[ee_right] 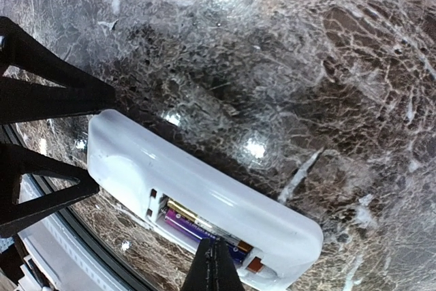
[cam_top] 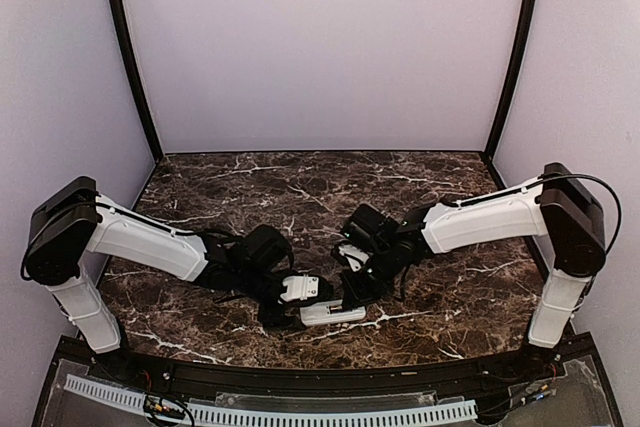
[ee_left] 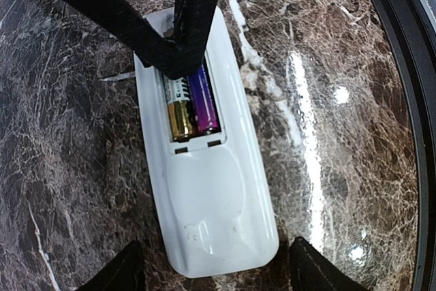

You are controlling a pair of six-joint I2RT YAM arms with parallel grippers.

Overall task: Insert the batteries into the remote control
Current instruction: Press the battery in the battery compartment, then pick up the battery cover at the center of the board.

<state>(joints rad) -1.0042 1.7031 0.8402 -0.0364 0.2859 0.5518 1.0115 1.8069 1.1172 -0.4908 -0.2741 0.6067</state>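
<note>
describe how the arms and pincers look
The left arm and right arm have white tapered shells, boxy black joint housings and black wrists. A thin black cable loops at the right shoulder. The left pincer and right pincer have matte black wedge-shaped fingers.

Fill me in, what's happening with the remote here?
The remote control lies back-up on the marble table with its battery bay uncovered. Two batteries sit side by side in it. The right gripper, fingers closed to a point, rests its tip on one end of them. The left gripper stands open astride the remote's other end.
</note>
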